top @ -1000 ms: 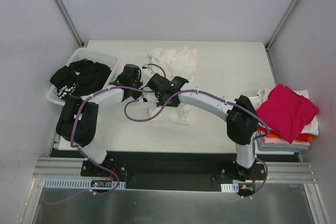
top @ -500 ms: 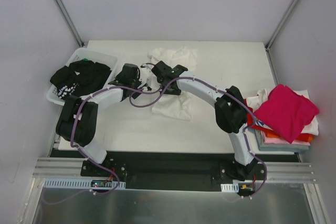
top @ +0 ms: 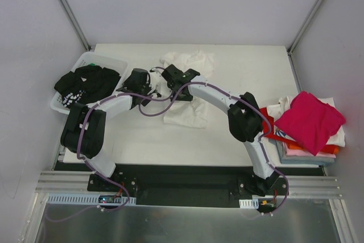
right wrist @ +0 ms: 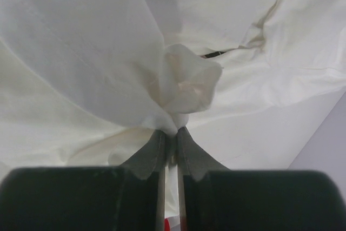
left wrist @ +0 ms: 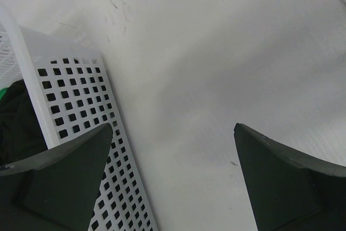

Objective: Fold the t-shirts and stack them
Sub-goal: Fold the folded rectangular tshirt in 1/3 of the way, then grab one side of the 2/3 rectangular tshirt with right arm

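Found at mid-table: a rumpled white cloth t-shirt (top: 183, 112), partly flat, showing on both sides of the right arm crossing it.

Right gripper (right wrist: 172, 132) clenched on a bunched fold of the white cloth t-shirt — jaws nearly together, fabric pinched between the tips and puckered into a small knot just beyond them. In the wrist view, cloth draped away from the pinch on every side. Lifted clear of the white table (top: 250, 72) at that point.

Left gripper (left wrist: 172, 128) released, jaws wide apart, nothing between them. Poised over bare tabletop just beside the perforated wall of the white plastic basket (left wrist: 81, 96).

From overhead, white plastic basket set at the table's left edge, holding a black t-shirt with white print (top: 88, 83), heaped and lying inside the near rim.

At the table's right edge, well apart from both grippers — a stack of garments. Magenta t-shirt (top: 310, 120) loose and rumpled on top, not squared to the pile; orange t-shirt (top: 301, 152) showing beneath at the near side; a white garment (top: 282, 105) protruding at the stack's left.
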